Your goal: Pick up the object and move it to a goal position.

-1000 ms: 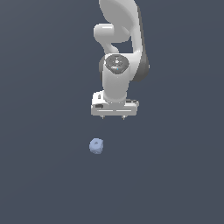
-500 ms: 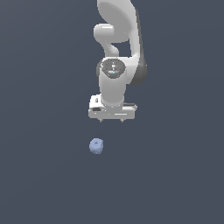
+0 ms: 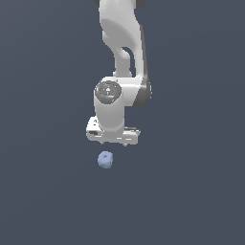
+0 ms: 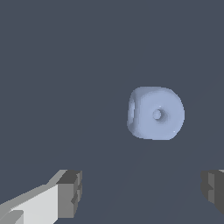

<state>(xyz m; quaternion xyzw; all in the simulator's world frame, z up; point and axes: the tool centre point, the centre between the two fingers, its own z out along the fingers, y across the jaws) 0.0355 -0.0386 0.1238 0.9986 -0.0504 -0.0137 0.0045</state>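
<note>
The gripper (image 3: pixel 113 142) hangs above the floor with its two fingers spread wide apart and nothing between them; in the wrist view the dark pads (image 4: pixel 70 193) stand at both sides with a big free gap. A little below the gripper and slightly ahead of it, not yet between the fingers, lies the object (image 4: pixel 155 113), a small pale blue cube with rounded corners and a round dimple in each face. It sits alone on the plain dark ground (image 3: pixel 191 191), apart from the fingers. I judge it to be light and stiff, and its matte skin should not slip much. Because it is narrower than the opening, the best hold seems to be on two opposite flat faces, with the pads centred over the dimples and not on the rounded edges.
</note>
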